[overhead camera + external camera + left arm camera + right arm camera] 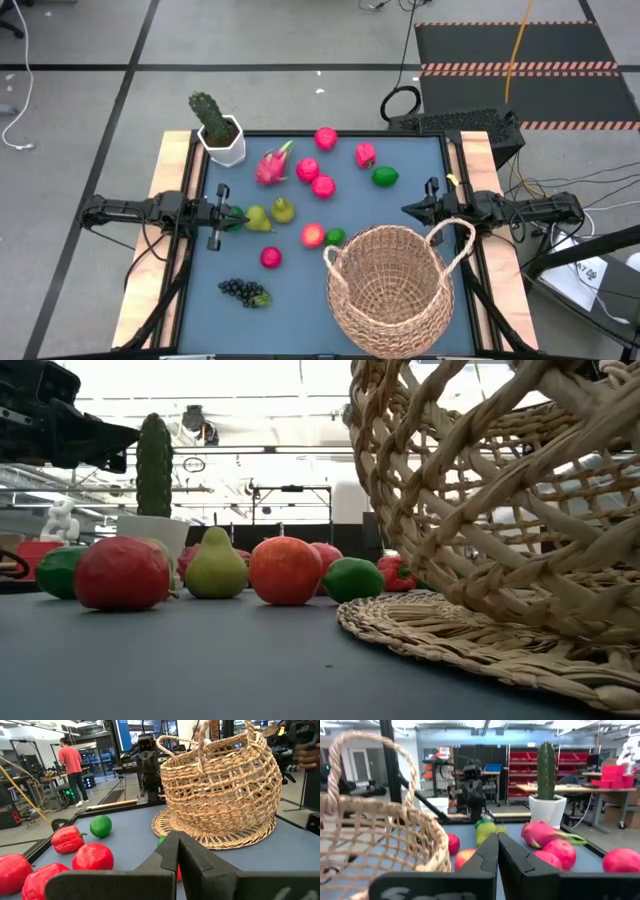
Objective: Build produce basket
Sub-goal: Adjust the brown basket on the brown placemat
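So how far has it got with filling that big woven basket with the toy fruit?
Nothing looks done yet: the large tan wicker basket looks empty from above. Nothing is in hand; the left gripper and right gripper sit shut at the table's sides. All the produce is left on the blue mat: the pink dragon fruit, yellow-green pears, red apples, green lime and dark grape bunch.

The basket (390, 290) is tan and woven. Beside it lie a red apple (313, 235) and a green lime (336, 237). Farther off are dark grapes (243, 291), a pink dragon fruit (272, 166) and a green cactus (210, 116).
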